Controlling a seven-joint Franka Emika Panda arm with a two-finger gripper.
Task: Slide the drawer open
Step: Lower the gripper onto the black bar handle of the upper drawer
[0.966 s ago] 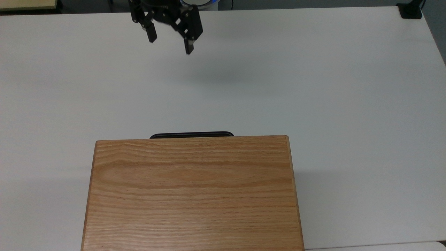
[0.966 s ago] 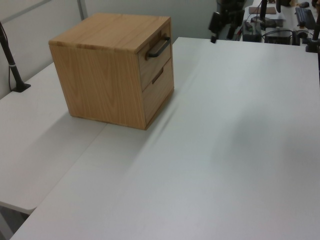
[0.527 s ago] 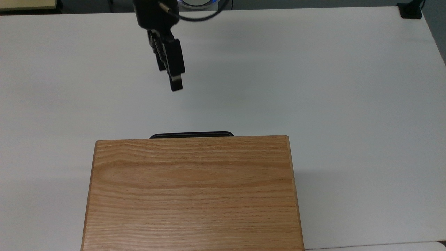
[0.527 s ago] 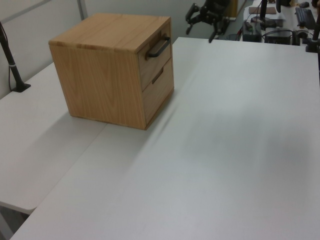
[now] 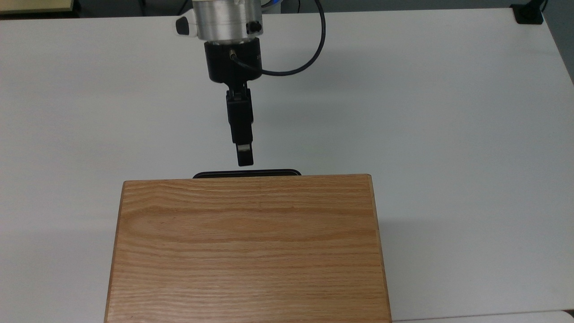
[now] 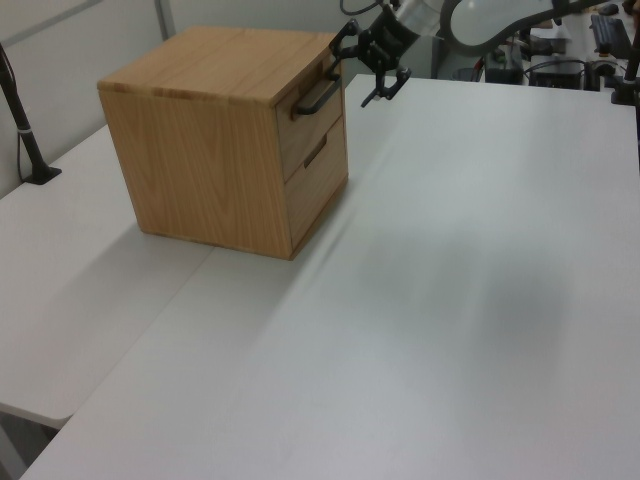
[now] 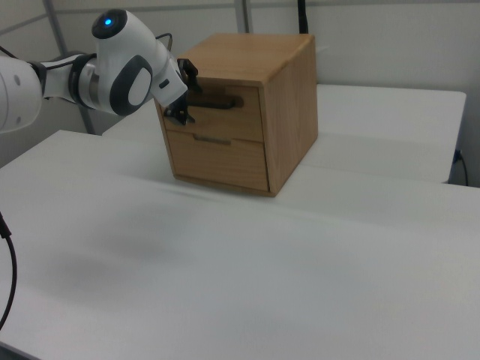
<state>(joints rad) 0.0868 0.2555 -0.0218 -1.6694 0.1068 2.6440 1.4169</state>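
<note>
The drawer (image 6: 312, 112) sits shut at the top of the wooden cabinet (image 5: 246, 246) on the table (image 5: 403, 112), hard and probably smooth to slide, best held by its black handle (image 6: 317, 97), and the gripper (image 6: 372, 68) waits beside it, open and empty.

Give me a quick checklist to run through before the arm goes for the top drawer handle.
1. End effector lined up with the black handle: ok; the top view puts it just in front of the bar.
2. End effector open: ok, fingers apart in the left view.
3. Handle already between the fingers: not ok, a gap remains.
4. Top drawer shut, flush with the cabinet: ok.
5. Table in front free for the drawer to slide: ok.
6. Fingers at handle height: ok.
</note>
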